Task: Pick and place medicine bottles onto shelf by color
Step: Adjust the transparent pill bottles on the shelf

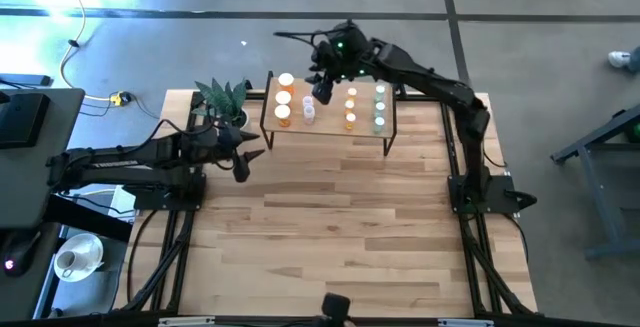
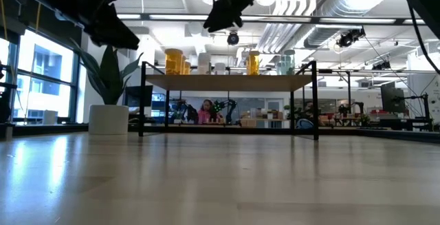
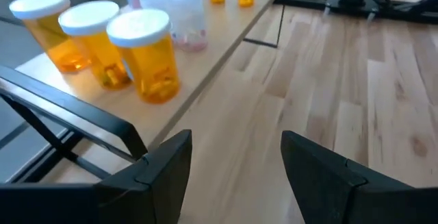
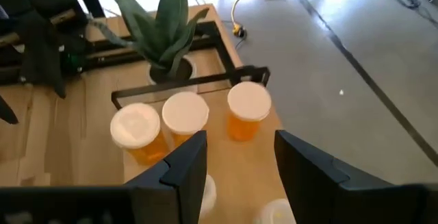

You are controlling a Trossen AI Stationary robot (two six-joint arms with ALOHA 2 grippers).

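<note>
The shelf (image 1: 330, 127) stands at the table's far edge on thin black legs. Three large orange medicine bottles (image 1: 284, 98) stand on its left end, white ones (image 1: 308, 110) beside them, then small orange ones (image 1: 351, 107) and pale green ones (image 1: 380, 107) toward the right. My right gripper (image 4: 239, 145) hovers open above the shelf's left part, over the white bottles, with nothing between its fingers. My left gripper (image 3: 236, 148) is open and empty, off the shelf's near left corner (image 3: 205, 73), above the tabletop.
A potted plant (image 1: 225, 97) stands just left of the shelf, close to my left arm. Bare tabletop (image 1: 340, 227) stretches from the shelf to the near edge. A cup on a saucer (image 1: 75, 259) sits off the table at the left.
</note>
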